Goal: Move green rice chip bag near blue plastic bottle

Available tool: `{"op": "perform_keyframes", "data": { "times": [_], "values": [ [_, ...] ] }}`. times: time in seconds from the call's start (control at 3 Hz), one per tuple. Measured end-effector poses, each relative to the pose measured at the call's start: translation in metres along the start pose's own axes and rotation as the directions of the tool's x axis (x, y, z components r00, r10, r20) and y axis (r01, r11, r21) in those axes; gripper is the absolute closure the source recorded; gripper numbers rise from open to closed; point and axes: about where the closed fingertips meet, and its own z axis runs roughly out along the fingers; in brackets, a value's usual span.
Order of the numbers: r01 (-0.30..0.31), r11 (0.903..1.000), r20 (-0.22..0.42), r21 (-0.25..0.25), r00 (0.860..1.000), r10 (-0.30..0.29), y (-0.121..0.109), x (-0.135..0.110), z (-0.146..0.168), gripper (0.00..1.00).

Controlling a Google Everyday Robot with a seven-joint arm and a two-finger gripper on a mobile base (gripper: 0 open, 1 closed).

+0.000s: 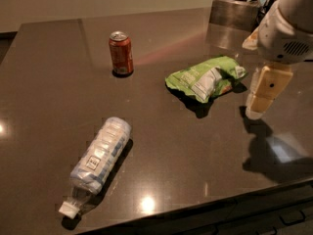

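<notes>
In the camera view, you see a dark brown, polished table [54, 82] with small glare spots near its front edge and a pale wall behind its far edge. A metal container [234, 12] stands at the far right corner. The green rice chip bag [205, 77] lies flat right of centre. It is crumpled bright-green foil with white label panels and casts a dark shadow on its near side. The blue plastic bottle [100, 155] lies on its side at the front left, well apart from the bag. It is clear and ribbed with a pale label, and its white cap [68, 208] points toward the front edge. An orange-red soda can [121, 53] stands upright at the far left of the bag. The gripper [259, 82] hangs above the table just beside the bag's right end, not touching it. The gripper is open. Its shadow [279, 155] falls on the table nearer the front edge.
</notes>
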Motion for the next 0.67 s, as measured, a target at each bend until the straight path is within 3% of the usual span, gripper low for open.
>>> {"op": "perform_keyframes", "data": {
  "times": [0.67],
  "values": [
    [0.057,0.9978,0.012,-0.033,0.998,-0.056,-0.039,-0.01,0.048,0.0]
  ]
}}
